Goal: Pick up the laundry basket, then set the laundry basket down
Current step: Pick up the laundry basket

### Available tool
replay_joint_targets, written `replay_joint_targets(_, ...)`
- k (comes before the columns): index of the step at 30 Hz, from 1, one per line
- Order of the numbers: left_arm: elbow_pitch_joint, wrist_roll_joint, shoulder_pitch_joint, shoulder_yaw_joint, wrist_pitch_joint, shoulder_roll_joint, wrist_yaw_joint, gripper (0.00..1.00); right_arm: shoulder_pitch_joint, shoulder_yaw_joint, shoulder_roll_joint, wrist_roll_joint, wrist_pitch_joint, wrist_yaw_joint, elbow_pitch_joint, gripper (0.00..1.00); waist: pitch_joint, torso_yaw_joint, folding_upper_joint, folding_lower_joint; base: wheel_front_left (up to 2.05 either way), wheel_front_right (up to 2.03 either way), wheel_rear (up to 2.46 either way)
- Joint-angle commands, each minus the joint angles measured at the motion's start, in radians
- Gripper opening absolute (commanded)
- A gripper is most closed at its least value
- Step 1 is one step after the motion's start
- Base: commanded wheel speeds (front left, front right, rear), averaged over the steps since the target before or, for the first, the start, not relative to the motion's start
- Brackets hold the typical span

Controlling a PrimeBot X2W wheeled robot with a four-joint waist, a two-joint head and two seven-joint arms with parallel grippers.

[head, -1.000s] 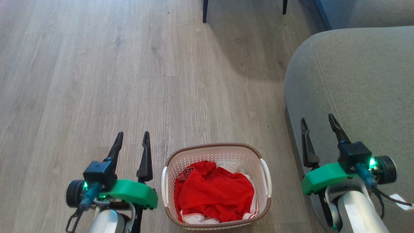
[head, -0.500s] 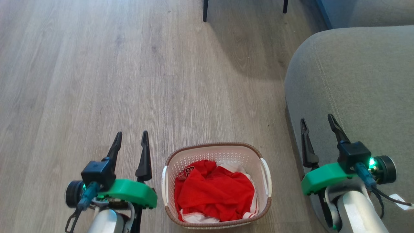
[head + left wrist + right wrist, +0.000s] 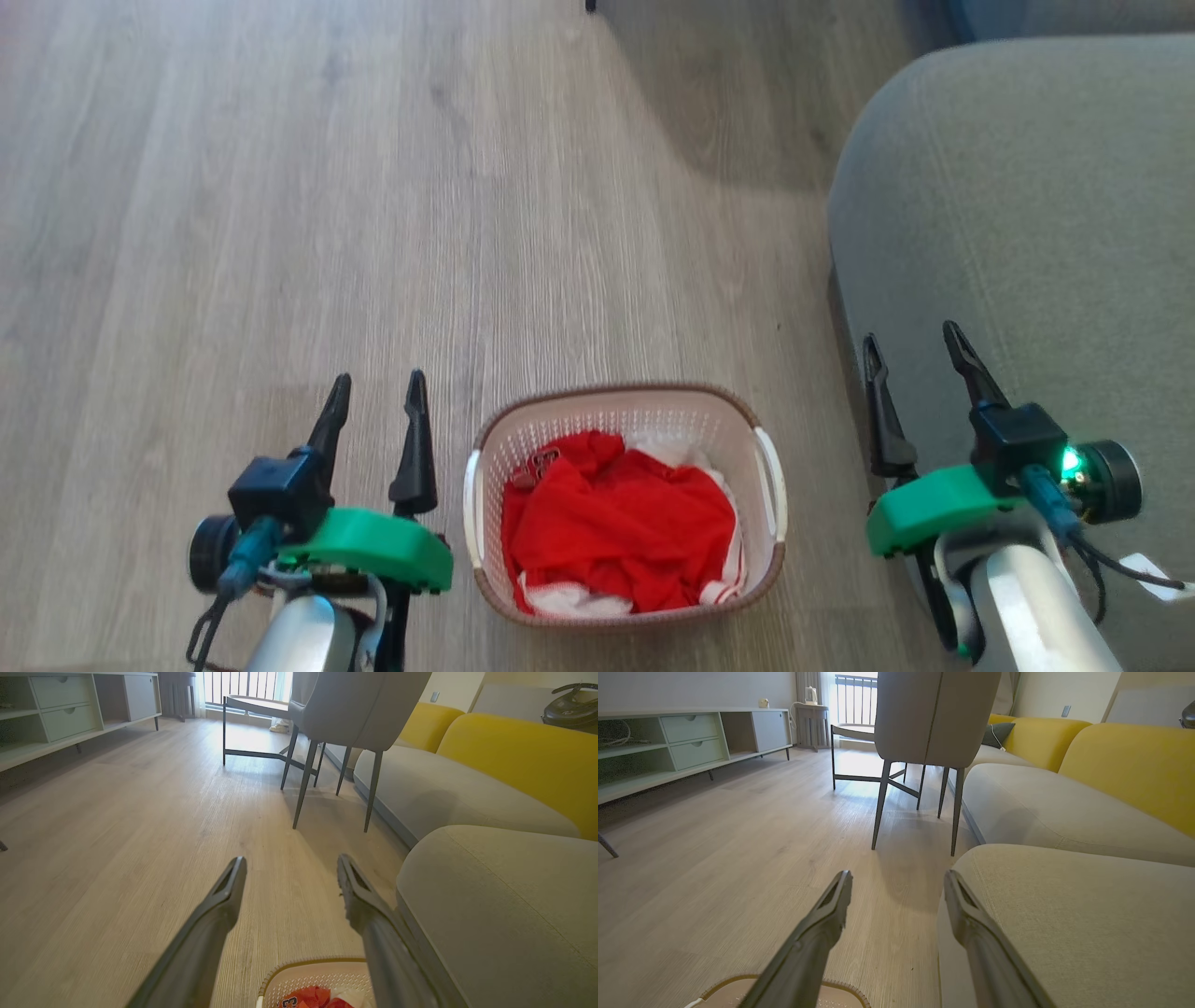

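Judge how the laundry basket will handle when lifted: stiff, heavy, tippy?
Probably stiff: the laundry basket is moulded perforated plastic. Likely light: its load is loose red and white clothes. Lifted by one handle, it may tilt.

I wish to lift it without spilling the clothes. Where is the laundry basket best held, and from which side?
Probably the two white side handles: the left claw on the left handle, the right claw on the right handle, each coming from its own side. The laundry basket stands upright on the floor between the two open claws, handles facing outward.
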Motion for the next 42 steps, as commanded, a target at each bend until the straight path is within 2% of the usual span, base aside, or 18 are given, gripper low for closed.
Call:
replay_joint_targets(1, -0.02, -0.011, -0.06, 0.029, -0.006, -0.004, 0.005, 1.0, -0.054, 0.027, 0.0, -0.01, -0.012, 0.007, -0.032, 1.0, 0.031, 0.001, -0.0001, 0.0, 0.0, 0.0, 0.0)
replay_joint_targets(6, 0.008, -0.022, -0.105, 0.017, -0.006, -0.004, 0.011, 1.0, -0.098, 0.035, 0.0, -0.002, -0.012, 0.007, -0.014, 1.0, 0.119, 0.007, -0.0001, 0.0, 0.0, 0.0, 0.0)
replay_joint_targets(13, 0.088, -0.034, -0.208, -0.008, -0.006, -0.004, -0.003, 1.0, -0.192, 0.025, -0.011, 0.005, -0.012, 0.007, 0.048, 1.0, 0.293, 0.021, -0.0001, 0.0, 0.0, 0.0, 0.0)
replay_joint_targets(21, 0.26, -0.065, -0.342, -0.039, -0.006, -0.004, -0.027, 1.0, -0.318, 0.06, -0.021, 0.042, -0.012, 0.007, 0.231, 1.0, 0.448, 0.024, -0.0001, 0.0, 0.0, 0.0, 0.0)
replay_joint_targets(29, 0.445, -0.103, -0.462, -0.094, -0.006, -0.004, -0.049, 1.0, -0.435, 0.089, -0.024, 0.037, -0.012, 0.007, 0.39, 1.0, 0.555, 0.019, -0.0001, 0.0, 0.0, 0.0, 0.0)
replay_joint_targets(34, 0.558, -0.131, -0.541, -0.133, -0.006, -0.004, -0.068, 1.0, -0.513, 0.079, -0.014, 0.058, -0.012, 0.007, 0.511, 1.0, 0.609, 0.02, -0.0001, 0.0, 0.0, 0.0, 0.0)
replay_joint_targets(38, 0.635, -0.131, -0.594, -0.167, -0.006, -0.004, -0.06, 1.0, -0.566, 0.109, -0.01, 0.075, -0.012, 0.007, 0.617, 1.0, 0.647, 0.019, -0.0001, 0.0, 0.0, 0.0, 0.0)
replay_joint_targets(42, 0.714, -0.159, -0.63, -0.203, -0.006, -0.004, -0.073, 1.0, -0.604, 0.147, -0.007, 0.111, -0.012, 0.007, 0.704, 1.0, 0.678, 0.013, -0.0001, 0.0, 0.0, 0.0, 0.0)
